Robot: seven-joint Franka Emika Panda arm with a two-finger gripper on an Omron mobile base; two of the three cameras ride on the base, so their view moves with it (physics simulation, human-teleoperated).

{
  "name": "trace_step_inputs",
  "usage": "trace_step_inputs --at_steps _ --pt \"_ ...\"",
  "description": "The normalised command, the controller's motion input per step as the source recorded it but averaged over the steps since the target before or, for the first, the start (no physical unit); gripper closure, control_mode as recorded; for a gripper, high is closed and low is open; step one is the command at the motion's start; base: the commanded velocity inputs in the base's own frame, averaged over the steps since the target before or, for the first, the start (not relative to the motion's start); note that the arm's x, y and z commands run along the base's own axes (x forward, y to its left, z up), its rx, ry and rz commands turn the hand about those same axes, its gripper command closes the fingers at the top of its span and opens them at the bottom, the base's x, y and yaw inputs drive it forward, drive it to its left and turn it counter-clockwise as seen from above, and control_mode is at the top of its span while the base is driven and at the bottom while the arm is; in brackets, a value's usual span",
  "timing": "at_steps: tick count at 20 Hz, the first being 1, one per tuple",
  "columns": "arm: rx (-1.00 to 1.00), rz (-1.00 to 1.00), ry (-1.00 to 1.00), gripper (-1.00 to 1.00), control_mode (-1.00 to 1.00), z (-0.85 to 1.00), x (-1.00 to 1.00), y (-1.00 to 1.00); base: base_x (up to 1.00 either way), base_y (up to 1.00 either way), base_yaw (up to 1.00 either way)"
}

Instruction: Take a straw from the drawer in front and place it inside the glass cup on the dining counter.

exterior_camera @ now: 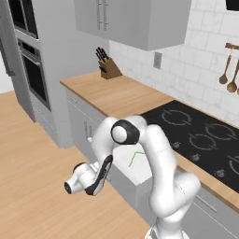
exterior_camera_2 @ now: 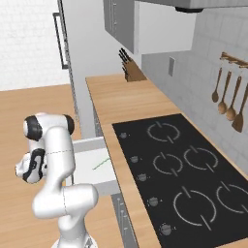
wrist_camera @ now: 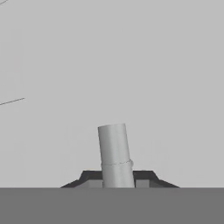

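The drawer [exterior_camera: 140,173] stands pulled out from under the wood worktop, its white inside showing. The straw [exterior_camera: 135,157], a thin light-green stick, lies on the drawer's floor, also seen at the straw [exterior_camera_2: 101,163] in the right base view. My gripper [wrist_camera: 117,177] is shut on the drawer's small metal bar handle [wrist_camera: 114,148], which rises between my fingertips against the flat grey drawer front. My hand [exterior_camera: 86,179] hangs low in front of the drawer. The glass cup and the dining counter are out of view.
A black cooktop [exterior_camera_2: 189,169] with knobs is set in the wood worktop [exterior_camera: 116,95] right of the drawer. A knife block [exterior_camera: 108,67] stands at the back. A wall oven [exterior_camera: 32,74] is at the left, utensils [exterior_camera_2: 227,99] hang on the tiled wall, and bare wood floor [exterior_camera: 32,186] lies behind my hand.
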Motion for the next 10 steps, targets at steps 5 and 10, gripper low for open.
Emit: trace_step_inputs --at_steps 5,10 --pt "0.14 0.0 0.05 -1.0 -1.0 0.2 -0.17 0.74 0.0 0.0 0.0" --pt "0.42 0.0 0.13 -1.0 -1.0 0.81 -0.2 0.17 0.0 0.0 0.0"
